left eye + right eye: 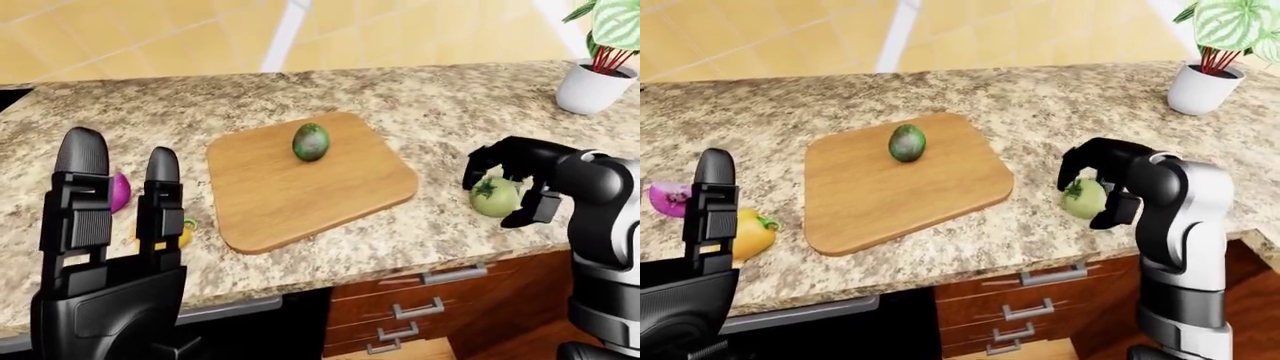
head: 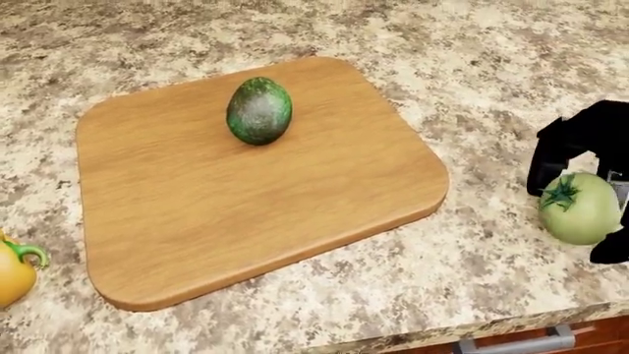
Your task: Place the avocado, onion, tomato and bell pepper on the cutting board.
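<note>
A dark green avocado (image 2: 259, 110) lies on the wooden cutting board (image 2: 245, 214). To the board's right a pale green tomato (image 2: 578, 209) rests on the counter. My right hand (image 1: 1087, 201) arches over it, with curled fingers (image 2: 555, 151) on its far side and the thumb on its near side, gripping it. My left hand (image 1: 122, 154) is raised at the lower left, fingers upright and open, holding nothing. A purple onion (image 1: 670, 196) and a yellow bell pepper (image 1: 752, 232) sit on the counter left of the board.
A white potted plant (image 1: 592, 82) stands at the counter's top right. The granite counter's edge (image 1: 330, 274) runs below the board, with wooden drawers and metal handles (image 1: 455, 274) underneath. A tiled floor lies behind the counter.
</note>
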